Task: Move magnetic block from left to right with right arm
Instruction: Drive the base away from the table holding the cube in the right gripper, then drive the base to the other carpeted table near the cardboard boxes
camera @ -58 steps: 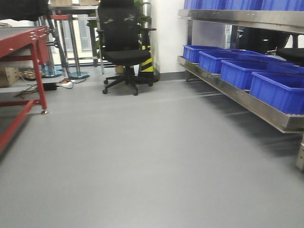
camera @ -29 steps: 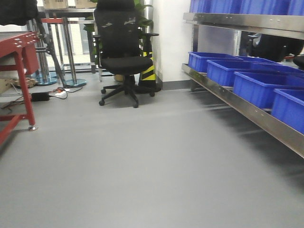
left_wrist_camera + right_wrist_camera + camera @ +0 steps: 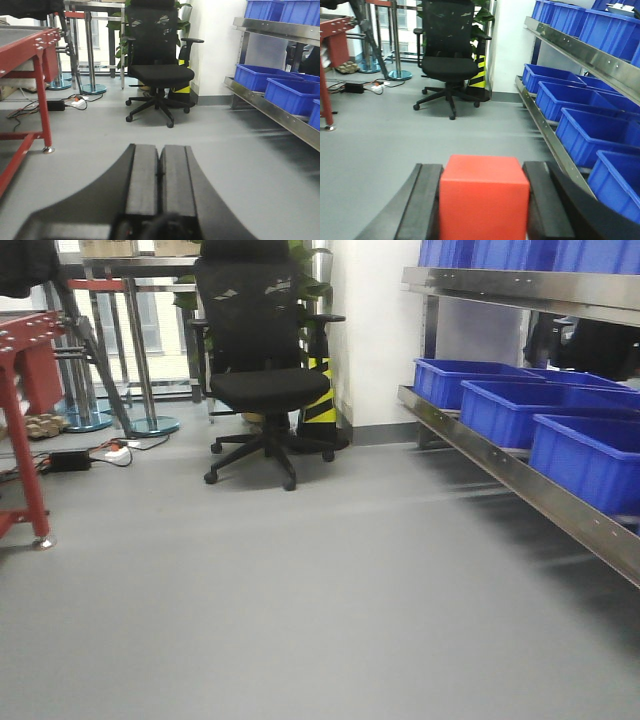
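Note:
In the right wrist view the magnetic block (image 3: 484, 200), a plain bright-red cube, fills the space between my right gripper's (image 3: 483, 172) black fingers (image 3: 424, 200), which press on its two sides. It is held above the grey floor. In the left wrist view my left gripper (image 3: 159, 150) has both pads pressed flat together with nothing between them. Neither gripper nor the block shows in the front-facing view.
A black office chair (image 3: 258, 360) stands ahead by a yellow-black striped post (image 3: 322, 390). Blue bins (image 3: 585, 455) sit on a steel shelf rack (image 3: 520, 475) along the right. A red metal table (image 3: 25, 430) is at the left, with cables and a power strip (image 3: 90, 455) on the floor.
The front view has moved forward: the red table slid toward the left edge, the chair grew larger, and the blue bins shifted right.

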Controlling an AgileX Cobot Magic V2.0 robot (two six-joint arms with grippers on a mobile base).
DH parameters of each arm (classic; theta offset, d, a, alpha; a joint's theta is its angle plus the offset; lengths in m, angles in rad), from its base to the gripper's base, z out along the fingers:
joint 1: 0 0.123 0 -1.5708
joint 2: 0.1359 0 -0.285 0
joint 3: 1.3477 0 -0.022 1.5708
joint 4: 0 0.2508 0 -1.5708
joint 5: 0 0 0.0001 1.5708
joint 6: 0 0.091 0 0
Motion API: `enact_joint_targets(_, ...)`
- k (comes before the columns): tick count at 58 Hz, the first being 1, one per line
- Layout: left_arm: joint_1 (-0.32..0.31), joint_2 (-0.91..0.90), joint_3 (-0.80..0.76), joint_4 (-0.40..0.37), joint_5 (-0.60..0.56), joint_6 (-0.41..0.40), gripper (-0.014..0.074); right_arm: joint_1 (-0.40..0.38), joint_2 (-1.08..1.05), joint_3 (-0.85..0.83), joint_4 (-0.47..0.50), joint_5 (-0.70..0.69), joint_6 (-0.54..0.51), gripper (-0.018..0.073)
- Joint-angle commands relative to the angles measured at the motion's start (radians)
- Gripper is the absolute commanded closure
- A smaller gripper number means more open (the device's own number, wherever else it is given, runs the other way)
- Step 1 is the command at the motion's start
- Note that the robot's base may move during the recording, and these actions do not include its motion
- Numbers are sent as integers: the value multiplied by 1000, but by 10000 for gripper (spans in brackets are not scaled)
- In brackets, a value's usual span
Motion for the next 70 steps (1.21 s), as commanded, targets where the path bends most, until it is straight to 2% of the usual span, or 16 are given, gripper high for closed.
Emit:
enact_joint_targets(1, -5, -6, 8, -5, -83, -6, 722, -4, 18, -25, -9, -91, -5, 399)
enact_joint_targets(70, -5, -6, 8, -5, -83, -6, 722, -4, 18, -25, -9, -92, -5, 399)
